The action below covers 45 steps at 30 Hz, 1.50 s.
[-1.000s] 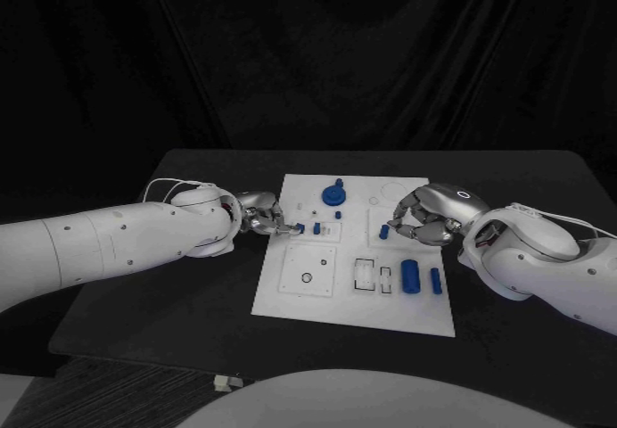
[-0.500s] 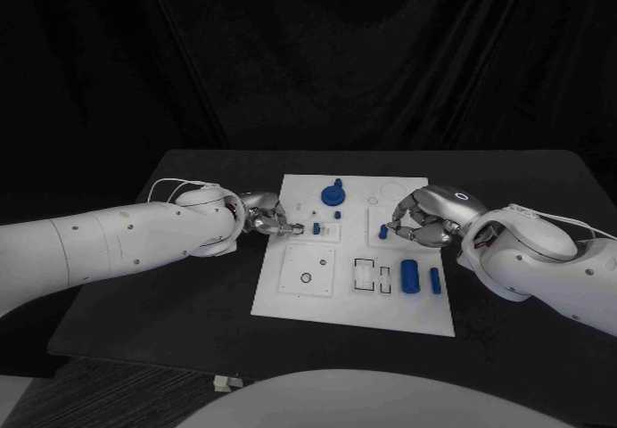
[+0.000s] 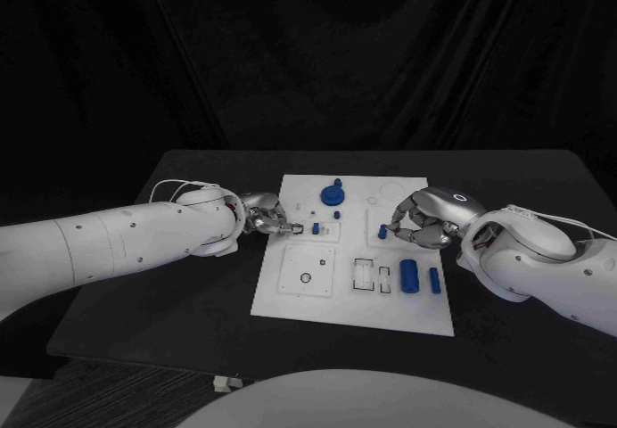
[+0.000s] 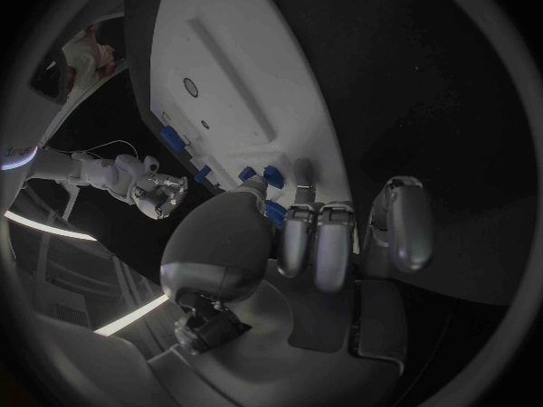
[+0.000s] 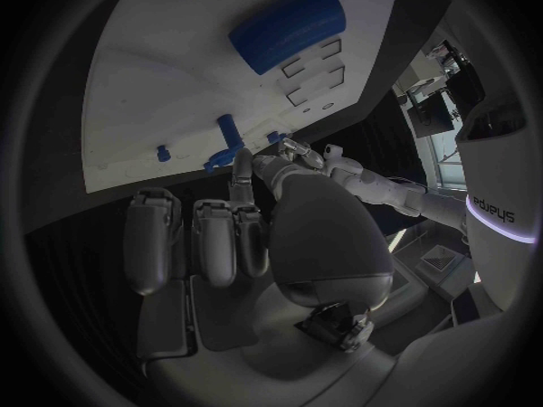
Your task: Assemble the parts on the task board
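Over the last second very little shifts. My left hand has crept a touch inward along the left edge of the task board, and my right hand has eased slightly toward the board's middle; the blue parts have not moved. I read that as fine positioning, not a completed placement.

My left fingers are curled in close together, their tips at a small blue peg standing near the board's left-centre. From the left wrist view the tips sit right against blue pieces, but I cannot tell whether I truly pinch one or only touch it.

My right fingers are also curled, with the tips at another small blue peg on the board's right half. Again the contact is hidden, so I cannot say whether it is gripped.

The round blue knob stands at the far side of the board, and the blue cylinder and a slim blue bar lie unplaced near its right edge, so most of the assembly looks still ahead. My judgement: both hands are settling onto pegs, and a slip here could tilt one in its hole.
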Tool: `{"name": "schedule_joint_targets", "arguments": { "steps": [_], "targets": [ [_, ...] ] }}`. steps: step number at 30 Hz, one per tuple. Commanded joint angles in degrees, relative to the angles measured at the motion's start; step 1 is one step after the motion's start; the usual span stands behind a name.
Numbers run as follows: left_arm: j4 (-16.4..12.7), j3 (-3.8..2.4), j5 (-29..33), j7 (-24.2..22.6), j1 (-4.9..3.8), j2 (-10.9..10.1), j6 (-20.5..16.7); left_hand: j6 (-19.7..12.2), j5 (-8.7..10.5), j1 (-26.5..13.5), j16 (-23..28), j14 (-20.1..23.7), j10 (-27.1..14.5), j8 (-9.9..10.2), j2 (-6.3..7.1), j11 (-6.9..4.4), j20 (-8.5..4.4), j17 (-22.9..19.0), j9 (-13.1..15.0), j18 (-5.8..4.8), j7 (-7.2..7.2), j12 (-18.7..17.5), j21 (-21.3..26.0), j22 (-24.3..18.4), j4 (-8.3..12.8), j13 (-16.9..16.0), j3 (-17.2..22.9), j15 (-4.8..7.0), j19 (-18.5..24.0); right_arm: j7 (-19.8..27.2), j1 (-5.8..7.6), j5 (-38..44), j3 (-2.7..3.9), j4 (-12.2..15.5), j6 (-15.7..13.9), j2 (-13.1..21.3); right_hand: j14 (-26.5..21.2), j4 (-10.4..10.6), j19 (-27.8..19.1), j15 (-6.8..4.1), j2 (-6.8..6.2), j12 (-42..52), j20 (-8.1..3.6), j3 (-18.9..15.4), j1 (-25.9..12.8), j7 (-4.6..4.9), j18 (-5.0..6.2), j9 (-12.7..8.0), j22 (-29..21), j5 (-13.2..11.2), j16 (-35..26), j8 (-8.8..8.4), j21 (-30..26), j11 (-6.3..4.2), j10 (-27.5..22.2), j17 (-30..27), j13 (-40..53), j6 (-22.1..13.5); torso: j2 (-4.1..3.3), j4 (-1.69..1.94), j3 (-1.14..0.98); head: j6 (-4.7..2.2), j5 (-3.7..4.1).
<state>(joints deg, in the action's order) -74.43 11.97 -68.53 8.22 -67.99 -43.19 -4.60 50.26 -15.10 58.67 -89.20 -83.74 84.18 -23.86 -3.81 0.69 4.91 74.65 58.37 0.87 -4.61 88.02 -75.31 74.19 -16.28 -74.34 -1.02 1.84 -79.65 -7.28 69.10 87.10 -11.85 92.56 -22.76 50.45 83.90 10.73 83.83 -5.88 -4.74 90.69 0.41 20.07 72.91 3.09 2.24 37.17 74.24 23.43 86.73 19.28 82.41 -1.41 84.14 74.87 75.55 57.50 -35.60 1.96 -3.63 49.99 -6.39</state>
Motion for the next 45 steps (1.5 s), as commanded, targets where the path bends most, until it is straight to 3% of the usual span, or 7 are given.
{"name": "schedule_joint_targets", "arguments": {
  "steps": [1,5,13,26,29,35,45],
  "targets": [
    [0.3,0.22,1.3,-0.4,0.59,0.3,2.4,-0.8,-2.09,1.6,-0.8,-6.3,3.3,2.7,-0.30,0.23,-0.15,15.4,-4.4,3.10,-0.10,-0.6,0.7,10.6,-0.3,-13.6,-2.4,-0.18,0.6,-0.9,-0.17,0.1,0.04,-0.1,0.8,0.0,4.4,-0.5,1.8,0.04,0.49,-0.7,0.23,0.6,0.9,-0.23,-0.06,-0.9,12.9,1.0,-1.0,-1.41,-1.0,0.23,5.9,5.8,14.5,-1.1,-0.01,0.00,-0.01,0.01,-0.14],
    [0.6,0.22,1.4,-0.3,0.71,0.6,2.9,-1.0,-3.84,3.5,-0.8,-6.3,3.2,2.6,-0.20,0.21,-0.16,15.4,-4.6,3.14,-0.07,-0.7,0.8,10.5,-0.2,-13.5,-2.3,-0.17,0.8,-0.9,-0.21,0.1,0.04,-0.1,1.0,-0.1,4.4,-0.5,1.8,0.04,0.49,-0.7,0.23,0.6,0.9,-0.23,-0.06,-0.9,12.9,1.0,-1.0,-1.41,-1.0,0.23,5.9,5.8,14.5,-1.1,-0.02,0.00,-0.01,0.01,-0.11],
    [1.2,0.22,1.4,-0.8,0.79,0.8,3.7,-1.6,-11.64,10.8,-0.8,-6.3,2.6,2.7,0.83,0.05,-0.27,15.4,-5.3,3.35,0.10,-1.2,1.7,10.2,0.8,-13.1,-0.2,-0.06,1.5,-1.0,-0.34,0.1,0.04,-0.2,1.4,-0.1,4.4,-0.5,1.8,0.04,0.49,-0.7,0.23,0.6,0.9,-0.23,-0.06,-0.9,12.9,1.0,-1.0,-1.41,-1.0,0.23,5.9,5.8,14.5,-1.1,-0.01,-0.01,0.00,0.01,-0.05],
    [1.7,0.22,2.6,-4.2,0.81,0.5,6.1,-4.3,-14.25,15.6,-0.4,-5.6,-0.7,3.1,1.28,0.69,0.21,14.7,-5.9,4.05,-0.67,-4.1,5.0,9.2,1.2,-11.0,3.6,-0.67,4.4,-1.1,-0.59,0.1,0.04,-0.4,2.0,-0.2,4.4,-0.5,1.8,0.05,0.53,-0.7,0.24,0.6,0.9,-0.22,-0.04,-0.9,12.8,1.1,-1.0,-1.42,-1.1,0.25,5.9,5.7,14.5,-1.0,0.00,0.00,-0.02,0.01,-0.10],
    [2.0,0.22,3.8,-5.3,0.81,0.6,7.1,-5.9,-18.50,17.1,0.6,-3.5,-3.9,3.6,1.97,1.33,0.61,12.7,-6.3,4.45,-1.39,-6.7,7.1,8.6,1.1,-9.0,6.0,-1.25,6.5,-1.1,-0.61,0.1,0.03,-0.5,2.1,-0.3,4.4,-0.5,1.8,0.05,0.53,-0.7,0.24,0.6,0.9,-0.22,-0.04,-0.9,12.8,1.1,-1.0,-1.42,-1.1,0.25,5.9,5.7,14.5,-1.0,0.00,0.00,-0.02,0.01,-0.10],
    [2.5,0.22,4.6,-7.0,0.81,0.7,8.3,-6.8,-19.72,17.8,0.7,-3.1,-4.6,4.5,2.75,1.77,1.07,12.4,-7.8,4.59,-1.93,-7.0,7.7,8.4,0.6,-8.7,8.9,-1.70,7.5,-1.1,-0.62,0.1,0.03,-0.5,2.4,-0.3,4.4,-0.5,1.8,0.05,0.53,-0.7,0.24,0.6,0.9,-0.22,-0.04,-0.9,12.8,1.1,-1.0,-1.42,-1.1,0.25,5.9,5.7,14.5,-1.0,0.02,-0.02,-0.01,0.01,-0.12],
    [3.1,0.22,5.0,-9.0,0.82,0.5,9.9,-6.7,-16.69,18.8,0.6,-2.8,-5.4,6.6,4.70,2.01,1.48,12.2,-12.3,4.75,-2.49,-7.2,7.6,8.3,1.5,-8.2,16.9,-1.96,8.2,-1.2,-0.63,0.1,0.03,-0.6,2.8,-0.2,4.3,-0.5,1.7,0.08,0.58,-0.7,0.26,0.6,0.9,-0.20,-0.02,-1.0,12.8,1.2,-1.1,-1.46,-1.2,0.27,5.9,5.6,14.5,-0.9,-0.01,0.02,0.00,0.01,-0.01]
  ]
}}
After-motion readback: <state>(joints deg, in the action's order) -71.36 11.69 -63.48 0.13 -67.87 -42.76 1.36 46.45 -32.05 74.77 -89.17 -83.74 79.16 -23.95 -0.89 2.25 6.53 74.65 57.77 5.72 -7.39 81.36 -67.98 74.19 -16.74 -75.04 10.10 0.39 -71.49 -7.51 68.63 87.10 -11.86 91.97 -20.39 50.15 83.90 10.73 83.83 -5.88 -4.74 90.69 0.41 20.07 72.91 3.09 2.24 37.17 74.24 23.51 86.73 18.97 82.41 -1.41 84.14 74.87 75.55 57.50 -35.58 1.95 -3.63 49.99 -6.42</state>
